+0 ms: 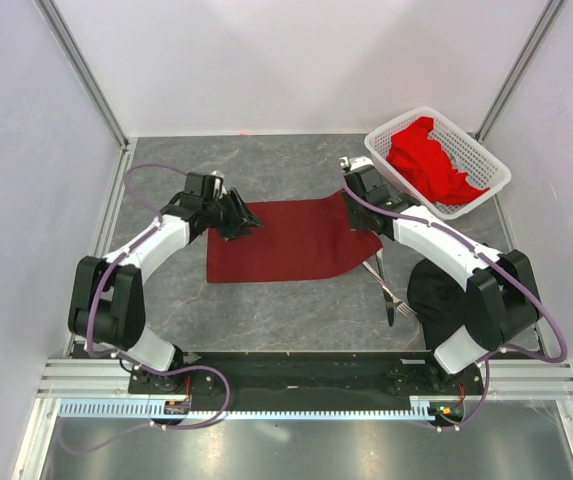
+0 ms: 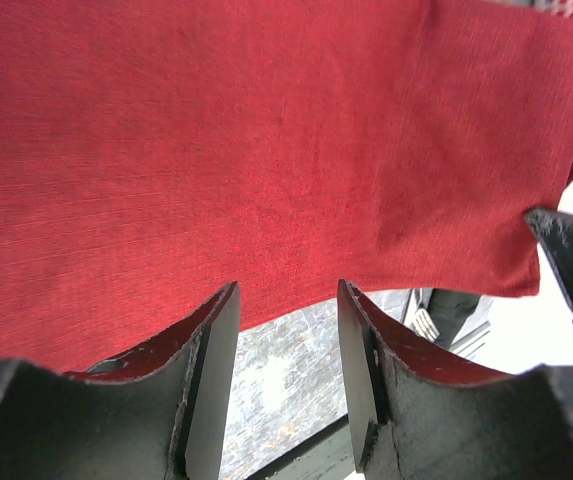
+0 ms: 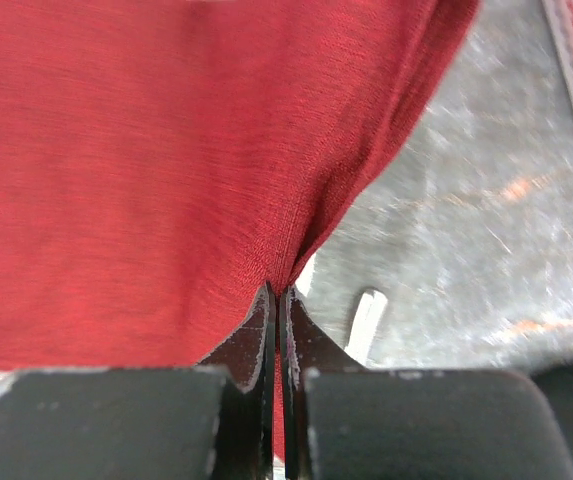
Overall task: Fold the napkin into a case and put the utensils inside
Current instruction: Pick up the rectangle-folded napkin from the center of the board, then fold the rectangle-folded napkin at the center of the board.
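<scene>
Dark maroon soft cloth napkin (image 1: 291, 240): limp, light; grip at edges. Right end effector (image 3: 278, 300) pinches its right edge; left end effector (image 2: 286, 292) stands part open.

Maroon napkin (image 2: 266, 150) fills view, jaws apart below, table (image 2: 284, 375) btwn

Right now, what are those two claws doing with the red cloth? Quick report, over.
Left gripper open at left edge of napkin. Right gripper shut on its right edge. Napkin spread, unfolded. Utensils beside it, under right arm.

One overhead; both wrist cameras close on the napkin (image 2: 266, 150).
</scene>
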`<state>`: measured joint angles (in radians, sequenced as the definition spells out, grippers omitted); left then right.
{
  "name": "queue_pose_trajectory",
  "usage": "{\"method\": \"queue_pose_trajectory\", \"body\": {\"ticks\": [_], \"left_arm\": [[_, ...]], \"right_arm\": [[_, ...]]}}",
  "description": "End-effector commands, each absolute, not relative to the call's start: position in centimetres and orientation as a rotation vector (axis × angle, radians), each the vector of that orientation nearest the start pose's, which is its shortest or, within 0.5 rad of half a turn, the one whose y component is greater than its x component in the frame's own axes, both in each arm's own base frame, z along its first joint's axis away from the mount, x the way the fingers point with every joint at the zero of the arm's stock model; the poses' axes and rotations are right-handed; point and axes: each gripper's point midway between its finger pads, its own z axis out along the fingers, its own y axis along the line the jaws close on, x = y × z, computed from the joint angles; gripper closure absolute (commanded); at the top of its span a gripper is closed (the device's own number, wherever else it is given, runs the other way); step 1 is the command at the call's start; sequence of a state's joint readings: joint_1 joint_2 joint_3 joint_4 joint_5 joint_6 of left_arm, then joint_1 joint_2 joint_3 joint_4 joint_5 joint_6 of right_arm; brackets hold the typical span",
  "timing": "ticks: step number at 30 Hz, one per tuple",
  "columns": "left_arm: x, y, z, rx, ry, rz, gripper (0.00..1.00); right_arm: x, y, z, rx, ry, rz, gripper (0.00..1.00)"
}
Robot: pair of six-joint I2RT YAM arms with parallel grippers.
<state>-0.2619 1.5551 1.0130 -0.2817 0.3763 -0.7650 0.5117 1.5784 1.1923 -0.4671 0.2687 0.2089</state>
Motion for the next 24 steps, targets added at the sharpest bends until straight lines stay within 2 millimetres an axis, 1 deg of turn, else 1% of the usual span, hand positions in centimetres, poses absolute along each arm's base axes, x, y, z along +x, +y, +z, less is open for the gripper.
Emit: {"method": "queue_pose_trajectory", "body": {"ticks": [1, 2, 3, 4, 5, 7, 9, 10, 11, 12, 13, 14, 15, 16, 17, 18, 19, 20, 21, 22, 23, 24], "left_arm": [[34.8, -17.3, 13.9, -0.474, 2.417, -0.937, 0.49], [34.9, -17.0, 14.0, -0.481, 2.411, -0.931, 0.49], [35.1, -16.6, 13.9, -0.486, 2.409, -0.917, 0.49], [35.2, -16.5, 14.0, -0.485, 2.411, -0.913, 0.49], [35.2, -16.7, 13.3, -0.484, 2.433, -0.914, 0.49], [35.3, -17.0, 12.6, -0.492, 2.456, -0.931, 0.50], [35.5, -17.6, 11.3, -0.511, 2.477, -0.939, 0.51], [35.4, -17.7, 10.6, -0.518, 2.488, -0.939, 0.51], [35.5, -18.1, 10.4, -0.522, 2.489, -0.948, 0.51], [35.2, -19.0, 9.5, -0.511, 2.518, -0.953, 0.51], [35.2, -19.5, 9.3, -0.500, 2.526, -0.961, 0.52], [35.3, -20.0, 9.1, -0.495, 2.530, -0.967, 0.52], [34.8, -21.1, 8.7, -0.473, 2.554, -0.974, 0.52], [35.0, -21.6, 8.7, -0.458, 2.552, -0.974, 0.52], [35.0, -22.2, 8.7, -0.451, 2.554, -0.979, 0.52], [34.5, -23.4, 8.4, -0.422, 2.574, -0.986, 0.52], [34.8, -24.0, 8.6, -0.411, 2.569, -0.986, 0.52], [34.7, -24.6, 8.5, -0.407, 2.577, -0.988, 0.52], [34.4, -25.7, 8.3, -0.384, 2.585, -0.999, 0.52], [34.6, -26.3, 8.0, -0.377, 2.595, -1.001, 0.52], [34.2, -27.4, 7.7, -0.358, 2.613, -1.013, 0.53], [34.4, -28.3, 8.0, -0.342, 2.606, -1.027, 0.53]], "right_arm": [[37.5, 19.9, 15.4, -0.266, 2.326, 0.071, 1.00], [37.8, 20.7, 15.6, -0.266, 2.323, 0.089, 1.00], [37.7, 21.4, 15.8, -0.263, 2.324, 0.112, 1.00], [37.5, 22.3, 15.9, -0.275, 2.322, 0.128, 1.00], [37.7, 22.9, 16.2, -0.276, 2.316, 0.146, 1.00], [37.6, 24.2, 16.7, -0.271, 2.317, 0.215, 1.00], [37.6, 25.0, 17.0, -0.273, 2.318, 0.265, 1.00], [37.6, 25.4, 17.5, -0.267, 2.313, 0.295, 1.00], [37.5, 25.4, 17.7, -0.266, 2.309, 0.303, 1.00], [37.5, 25.4, 18.1, -0.266, 2.301, 0.306, 1.00], [37.6, 24.8, 18.2, -0.256, 2.298, 0.277, 1.00], [37.5, 24.4, 18.7, -0.261, 2.285, 0.263, 1.00], [37.4, 23.8, 18.9, -0.260, 2.285, 0.240, 1.00], [37.3, 23.0, 18.7, -0.255, 2.288, 0.209, 1.00], [37.2, 22.4, 19.3, -0.252, 2.276, 0.199, 1.00], [37.3, 21.5, 19.3, -0.237, 2.280, 0.184, 1.00], [37.1, 20.9, 19.1, -0.229, 2.288, 0.177, 1.00], [36.9, 20.4, 19.5, -0.220, 2.282, 0.186, 1.00], [37.1, 19.4, 19.5, -0.203, 2.283, 0.176, 1.00], [36.9, 18.8, 19.2, -0.199, 2.291, 0.168, 1.00], [36.8, 18.3, 19.7, -0.188, 2.282, 0.166, 1.00], [37.0, 17.4, 19.8, -0.177, 2.280, 0.145, 1.00]]}}
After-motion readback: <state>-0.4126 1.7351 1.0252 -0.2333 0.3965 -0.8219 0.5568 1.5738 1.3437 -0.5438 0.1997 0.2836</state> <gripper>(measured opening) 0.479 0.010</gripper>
